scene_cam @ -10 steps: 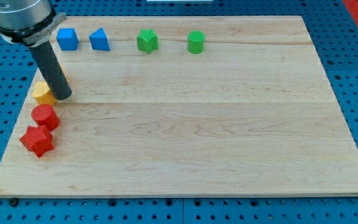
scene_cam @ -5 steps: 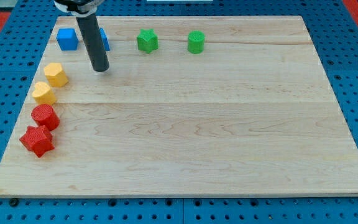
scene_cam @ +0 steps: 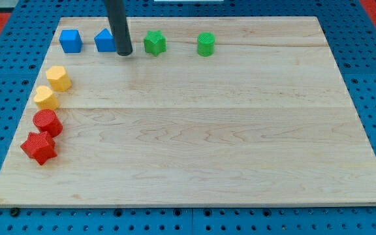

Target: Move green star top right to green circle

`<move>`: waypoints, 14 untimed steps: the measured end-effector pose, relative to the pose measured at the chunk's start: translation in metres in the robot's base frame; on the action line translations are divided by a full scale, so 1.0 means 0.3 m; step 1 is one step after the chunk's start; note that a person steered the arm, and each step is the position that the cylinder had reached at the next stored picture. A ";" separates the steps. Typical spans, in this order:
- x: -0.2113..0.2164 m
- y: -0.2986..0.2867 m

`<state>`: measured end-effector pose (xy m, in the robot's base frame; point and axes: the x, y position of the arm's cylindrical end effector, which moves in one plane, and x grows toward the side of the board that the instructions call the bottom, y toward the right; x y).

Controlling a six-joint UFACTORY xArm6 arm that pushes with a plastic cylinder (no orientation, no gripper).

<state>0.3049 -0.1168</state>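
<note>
The desk (scene_cam: 240, 150), a pale wooden board, carries eight small blocks, most of them along the view's left and top edges. My tool is a plain dark rod with nothing to open or close and no hold on anything; my tip (scene_cam: 125, 53) rests on the desk near the view's top, just right of the blue triangular block (scene_cam: 104, 40) and a short way left of the green star (scene_cam: 154, 43), apart from it.

The green star sits in the top row, and the green circle (scene_cam: 205, 44) stands to its right with a clear gap between them. I judge the step in hand to be the approach: my tip is lining up on the star's left side, and no push has begun. The next move calls for contact on the star's left face, then a drive rightward and slightly up the view, curving past the circle's top so the star ends at its upper right without knocking it.
</note>
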 end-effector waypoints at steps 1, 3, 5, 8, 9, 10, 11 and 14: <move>0.022 0.154; -0.031 0.146; -0.112 0.010; -0.221 0.223; -0.221 0.268; -0.215 0.226; -0.133 0.187; -0.212 0.353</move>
<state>0.2413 -0.0108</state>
